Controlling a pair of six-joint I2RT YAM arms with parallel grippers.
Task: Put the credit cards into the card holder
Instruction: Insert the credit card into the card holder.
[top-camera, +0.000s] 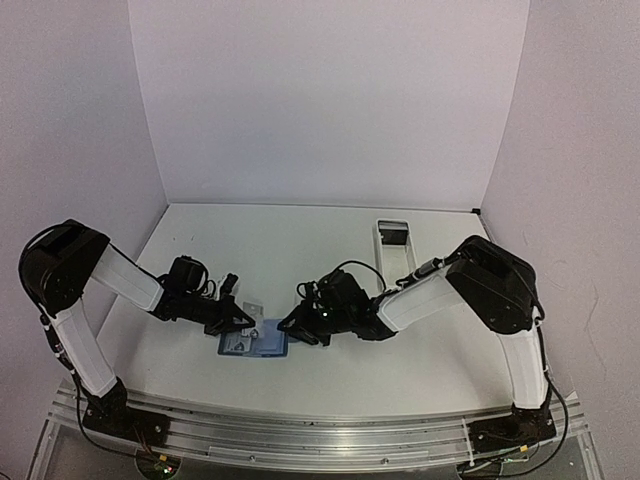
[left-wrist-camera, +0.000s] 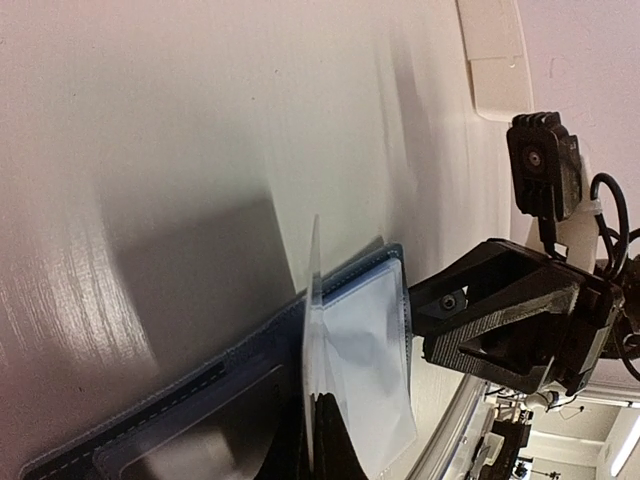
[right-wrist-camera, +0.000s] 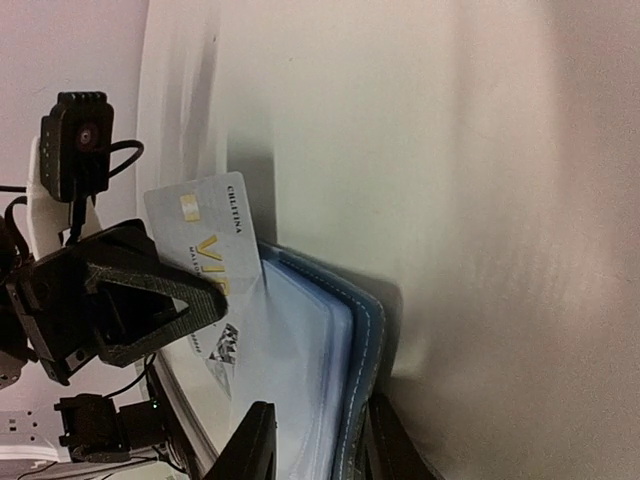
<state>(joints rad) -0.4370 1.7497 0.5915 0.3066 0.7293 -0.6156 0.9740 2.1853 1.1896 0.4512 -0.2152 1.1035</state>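
The card holder (top-camera: 253, 346) is a blue wallet lying open on the table, its clear sleeves up (left-wrist-camera: 365, 350). My left gripper (top-camera: 240, 318) is shut on a white credit card (left-wrist-camera: 312, 300). The card stands on edge, with its lower edge at the sleeves. In the right wrist view this card (right-wrist-camera: 205, 235) shows gold "VIP" print and sits at the wallet's far end. My right gripper (right-wrist-camera: 315, 415) is closing on the wallet's blue cover edge (right-wrist-camera: 365, 340) and its sleeves, one finger on each side. No other credit card shows.
A long white tray (top-camera: 393, 240) stands at the back right of the table. The white back and side walls enclose the table. The metal rail (top-camera: 300, 430) with both arm bases runs along the near edge.
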